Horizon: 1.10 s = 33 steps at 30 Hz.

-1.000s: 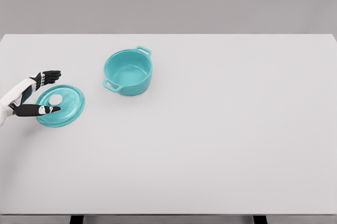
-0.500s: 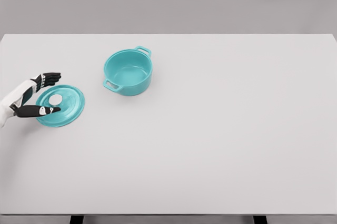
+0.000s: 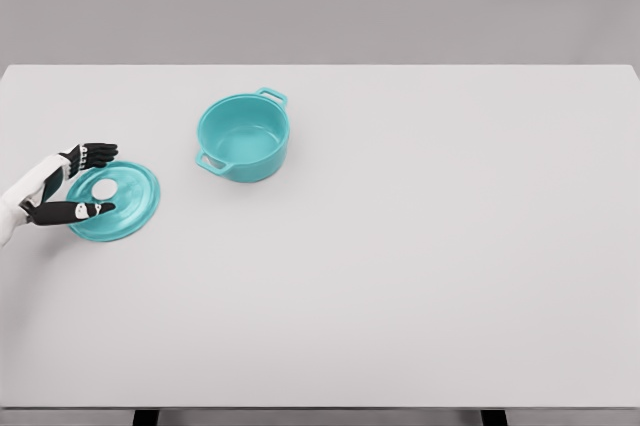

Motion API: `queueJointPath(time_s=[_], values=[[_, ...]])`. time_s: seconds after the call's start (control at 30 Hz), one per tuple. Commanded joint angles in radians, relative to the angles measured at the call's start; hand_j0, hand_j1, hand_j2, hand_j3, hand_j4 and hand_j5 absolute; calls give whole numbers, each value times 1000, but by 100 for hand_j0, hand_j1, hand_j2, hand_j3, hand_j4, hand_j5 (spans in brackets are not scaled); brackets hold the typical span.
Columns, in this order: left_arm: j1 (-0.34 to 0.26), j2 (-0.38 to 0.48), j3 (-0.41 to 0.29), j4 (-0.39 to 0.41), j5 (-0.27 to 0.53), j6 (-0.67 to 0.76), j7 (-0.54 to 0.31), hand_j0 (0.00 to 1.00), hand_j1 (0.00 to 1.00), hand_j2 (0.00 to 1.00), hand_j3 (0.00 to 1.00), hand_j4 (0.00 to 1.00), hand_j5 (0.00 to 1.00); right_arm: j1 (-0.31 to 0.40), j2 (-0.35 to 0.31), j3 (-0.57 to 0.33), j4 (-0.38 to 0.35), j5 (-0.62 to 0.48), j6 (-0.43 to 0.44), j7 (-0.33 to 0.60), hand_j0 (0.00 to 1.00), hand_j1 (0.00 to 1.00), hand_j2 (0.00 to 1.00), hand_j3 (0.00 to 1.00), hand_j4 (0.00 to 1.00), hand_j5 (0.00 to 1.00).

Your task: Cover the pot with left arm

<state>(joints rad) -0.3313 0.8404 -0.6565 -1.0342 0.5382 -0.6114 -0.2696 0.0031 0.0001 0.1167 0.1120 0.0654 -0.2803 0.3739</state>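
Observation:
A teal pot (image 3: 243, 137) with two side handles stands uncovered on the white table, left of the middle. Its teal lid (image 3: 115, 200) with a pale round knob lies flat on the table to the pot's lower left. My left hand (image 3: 85, 183) reaches in from the left edge and straddles the lid's left rim. The fingers (image 3: 95, 154) are spread above the rim's far side and the thumb (image 3: 80, 211) lies over its near side. The hand is open and does not hold the lid.
The white table (image 3: 420, 246) fills the view, with its front edge along the bottom. A grey wall stands behind it.
The fingers of the left hand have dropped slightly closer to the lid's rim. Lid and pot have not moved.

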Motion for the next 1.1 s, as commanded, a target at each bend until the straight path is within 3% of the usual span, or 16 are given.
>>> queueJointPath(time_s=[0.0,0.37,0.43,0.77,1.07], values=[[0,2,0,2,2,1,0,81,81,81,81,81,81,0,0,0,0,1,0,0,100,100,100,100,100,100],[2,5,-3,-4,2,1,-26,62,62,62,62,62,62,0,0,0,0,1,0,0,100,100,100,100,100,100],[2,6,-2,-7,2,1,-33,37,37,37,37,37,37,0,0,0,0,1,0,0,100,100,100,100,100,100],[-3,3,11,-21,-1,1,-34,37,37,37,37,37,37,0,0,0,0,1,0,0,100,100,100,100,100,100],[-80,-3,-5,-63,-10,1,-36,37,37,37,37,37,37,0,0,0,0,1,0,0,100,100,100,100,100,100]])
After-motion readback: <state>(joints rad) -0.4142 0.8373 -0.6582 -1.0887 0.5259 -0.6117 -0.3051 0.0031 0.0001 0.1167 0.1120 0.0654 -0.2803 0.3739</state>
